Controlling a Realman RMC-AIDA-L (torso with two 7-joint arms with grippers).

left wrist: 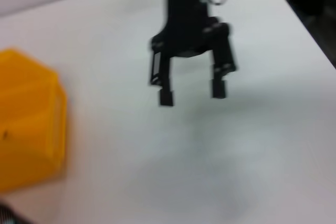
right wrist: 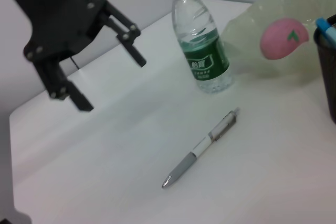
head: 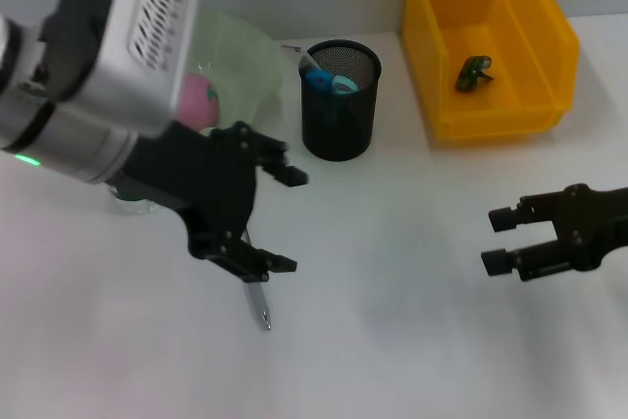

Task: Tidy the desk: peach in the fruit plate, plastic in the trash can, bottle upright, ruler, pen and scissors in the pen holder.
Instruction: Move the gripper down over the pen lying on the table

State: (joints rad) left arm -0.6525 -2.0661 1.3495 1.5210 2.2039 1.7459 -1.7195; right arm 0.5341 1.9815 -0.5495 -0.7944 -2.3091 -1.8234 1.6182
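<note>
- Hovering over the pen, the left gripper hangs above the white desk with its jaws spread wide and nothing between them; the spread suits a descent that would bracket the pen's slim barrel.
- The pen lies flat on the desk, apart from everything else, its tip showing just below the left gripper in the head view. The right wrist view shows its whole length, just beside the bottle. It looks like the last loose item, so I judge it the step in hand.
- The bottle stands upright with its cap on, near the fruit plate; that part of the task appears done.
- The peach rests inside the pale green fruit plate, which sits beside the pen holder.
- The black mesh pen holder already holds blue items, though I cannot tell which is the ruler and which the scissors. Its open top faces up, so the pen would need tilting upright before it drops in.
- The yellow trash can stands at the far right with a small dark green scrap on its floor, probably the plastic.
- The right gripper moves slowly above the desk at the right, well apart from the pen, jaws open and empty, likely keeping clear of the left arm's path.
</note>
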